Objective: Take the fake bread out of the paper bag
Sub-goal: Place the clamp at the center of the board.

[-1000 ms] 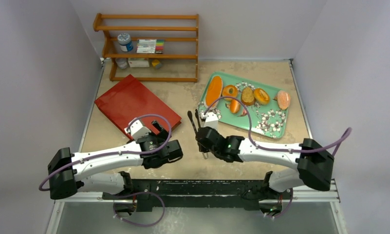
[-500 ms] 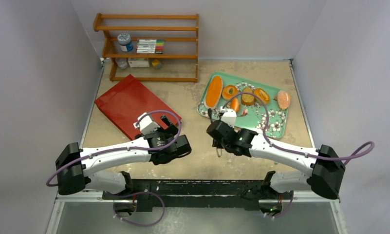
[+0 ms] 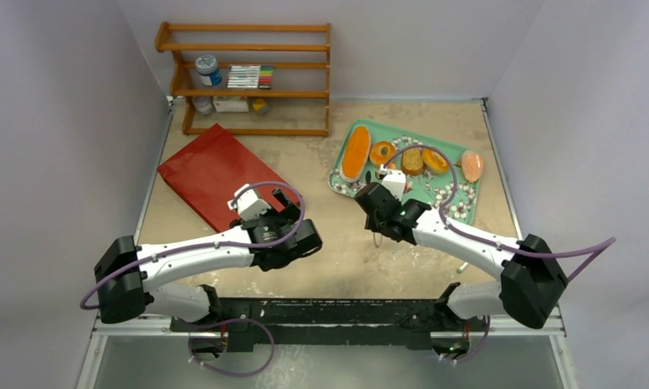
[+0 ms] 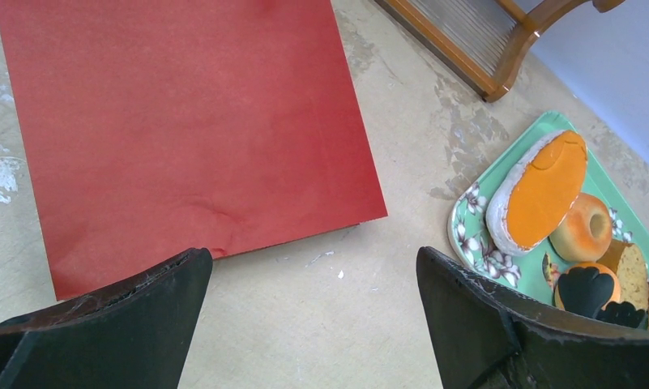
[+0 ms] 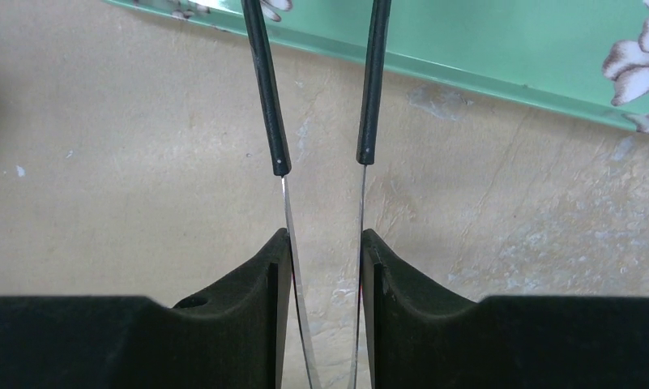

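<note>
The red paper bag [image 3: 224, 170] lies flat on the table at the left, and it also shows in the left wrist view [image 4: 183, 121]. The fake bread lies on the green flowered tray [image 3: 454, 203]: a long oval loaf [image 3: 356, 152], a round bun [image 3: 382, 152], a slice [image 3: 412, 160] and others. My left gripper [image 3: 287, 207] is open and empty over bare table just off the bag's near corner [image 4: 313, 324]. My right gripper [image 3: 367, 197] is shut on metal tongs [image 5: 266, 97], whose black tips reach over the tray's near-left rim [image 5: 507, 49].
A wooden shelf [image 3: 248, 77] with a jar and small boxes stands at the back left. Grey walls close in the left, right and far sides. In the left wrist view the tongs' black tips [image 4: 588, 292] sit over an orange piece on the tray.
My right arm has carried the tongs rightward and farther, up to the tray's near-left edge. My left gripper has shifted a little right, staying open near the bag's corner.
</note>
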### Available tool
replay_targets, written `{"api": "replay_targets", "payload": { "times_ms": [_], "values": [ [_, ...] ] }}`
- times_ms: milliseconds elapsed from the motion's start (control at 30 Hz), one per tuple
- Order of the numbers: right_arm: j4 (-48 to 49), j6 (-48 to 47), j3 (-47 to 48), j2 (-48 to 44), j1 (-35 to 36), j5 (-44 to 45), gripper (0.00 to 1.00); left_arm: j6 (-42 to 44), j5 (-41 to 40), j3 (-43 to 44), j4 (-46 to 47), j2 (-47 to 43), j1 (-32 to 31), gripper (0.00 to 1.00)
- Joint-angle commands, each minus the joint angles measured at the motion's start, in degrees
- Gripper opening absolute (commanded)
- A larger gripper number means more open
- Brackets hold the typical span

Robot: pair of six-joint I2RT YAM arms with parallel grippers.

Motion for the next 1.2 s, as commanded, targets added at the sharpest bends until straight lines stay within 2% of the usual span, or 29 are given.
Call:
{"api": "replay_targets", "payload": {
  "times_ms": [0,433,567,800,1033,1167],
  "values": [
    [2.75,-2.39,2.47,-2.27,-0.11,0.49,0.36,0.16,-1.25,0.88,-1.36,-1.54,0.66,0.99],
    [6.88,-8.25,-1.78,-7.26,0.27,-3.12,0.38,-2.1,0.71,0.94,-2.04,0.18,1.47,0.99],
    [11.55,-12.01,-2.81,-8.36,3.84,-3.54,0.39,-2.21,0.52,1.27,-2.02,1.12,1.51,0.99],
    [15.01,-8.45,-1.75,1.12,10.51,-4.15,0.4,-1.42,0.38,2.61,-2.92,2.11,2.21,0.99],
    [21.45,-9.02,-3.67,6.03,10.73,-7.4,0.43,-0.68,0.84,3.44,-3.93,2.38,2.82,0.99],
    [24.14,-9.59,-4.1,9.21,10.83,-9.09,0.49,-0.87,0.91,3.49,-4.46,2.39,3.0,0.99]
  ]
}}
